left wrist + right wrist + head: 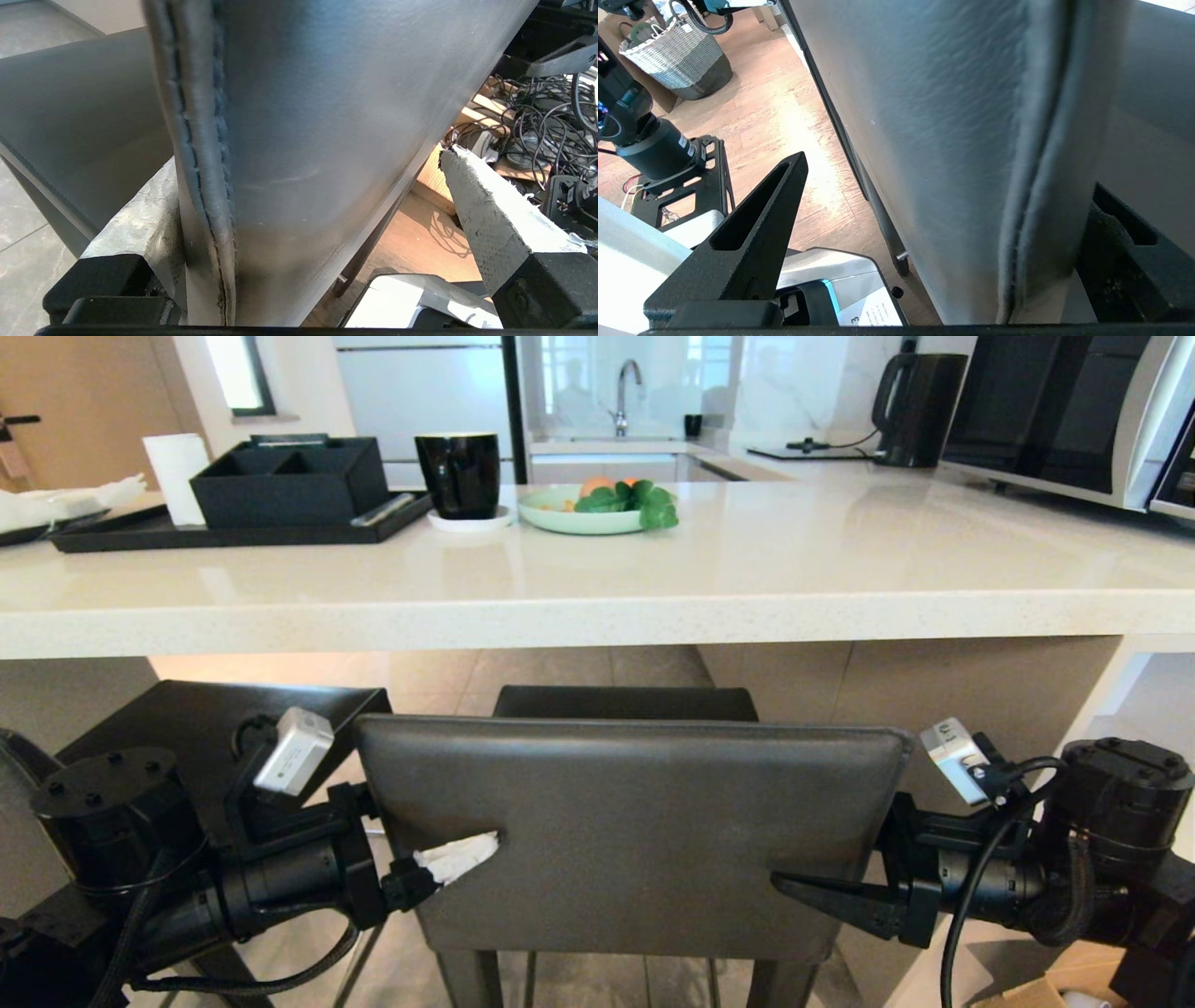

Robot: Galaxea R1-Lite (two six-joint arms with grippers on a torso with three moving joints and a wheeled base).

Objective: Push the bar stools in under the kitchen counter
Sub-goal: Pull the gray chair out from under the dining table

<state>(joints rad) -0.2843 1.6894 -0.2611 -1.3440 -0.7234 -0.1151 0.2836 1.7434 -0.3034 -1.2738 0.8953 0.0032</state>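
Note:
One bar stool stands right in front of me, its dark leather backrest [635, 831] just short of the kitchen counter [597, 607], whose white slab edge runs across above it. A second bar stool [215, 719] stands to the left, beside it below the slab. My left gripper [457, 821] is open and straddles the backrest's left edge [201, 177]; its white-wrapped finger [462, 856] lies on the near face. My right gripper [831, 863] is open astride the right edge [1041, 163], black finger [822, 896] on the near face. Both far fingers are hidden behind the backrest.
On the counter sit a black tray with an organiser [280, 485], a black mug [457, 474], a green plate of food [588, 513], a kettle [920, 406] and a microwave [1055, 411]. A woven basket [672, 60] and tangled cables [546, 126] lie on the floor behind me.

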